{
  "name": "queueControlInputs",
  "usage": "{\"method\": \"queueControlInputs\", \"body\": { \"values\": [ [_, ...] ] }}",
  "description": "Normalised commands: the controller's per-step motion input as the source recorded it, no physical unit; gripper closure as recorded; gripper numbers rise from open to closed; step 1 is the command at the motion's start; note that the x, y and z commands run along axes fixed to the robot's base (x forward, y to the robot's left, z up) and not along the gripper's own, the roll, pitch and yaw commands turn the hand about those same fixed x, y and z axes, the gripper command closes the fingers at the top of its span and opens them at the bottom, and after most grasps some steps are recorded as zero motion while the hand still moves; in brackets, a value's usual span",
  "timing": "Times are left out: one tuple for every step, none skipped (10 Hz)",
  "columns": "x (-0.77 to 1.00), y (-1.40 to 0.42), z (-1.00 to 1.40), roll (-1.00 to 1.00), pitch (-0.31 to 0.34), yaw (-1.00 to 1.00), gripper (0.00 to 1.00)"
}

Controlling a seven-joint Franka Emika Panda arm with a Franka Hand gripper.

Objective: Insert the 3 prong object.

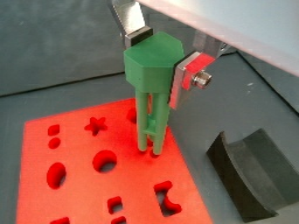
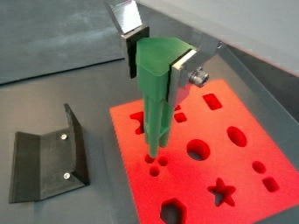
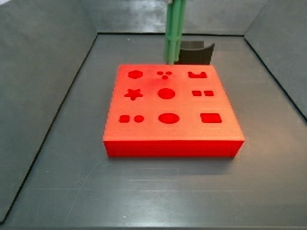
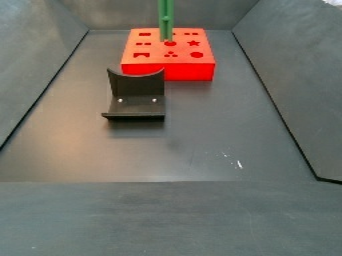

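Note:
The 3 prong object is a bright-green stick with a thick hexagonal head, held upright. My gripper is shut on its head, a silver finger with a dark pad on each side; it shows the same in a wrist view. The prong tips are still above the red block, near a group of three small round holes. They have not entered. In both side views only the stick shows above the block; the gripper is out of frame.
The red block has several other shaped holes, among them a star and an oval. The dark fixture stands on the grey floor beside the block, also in other views. Grey bin walls surround the floor.

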Motion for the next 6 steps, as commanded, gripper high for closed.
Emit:
{"method": "queueControlInputs", "body": {
  "values": [
    [0.00, 0.09, -0.43, -0.04, -0.207, 0.23, 1.00],
    [0.00, 0.03, -0.24, 0.00, -0.130, 0.21, 1.00],
    [-0.03, 0.11, 0.00, -0.04, -0.127, 0.23, 1.00],
    [0.00, 0.04, -0.05, -0.02, -0.149, 0.25, 1.00],
    [-0.23, 0.12, -0.07, 0.00, -0.133, 0.19, 1.00],
    [-0.15, 0.01, -0.10, 0.00, -0.106, 0.17, 1.00]
  ]
}}
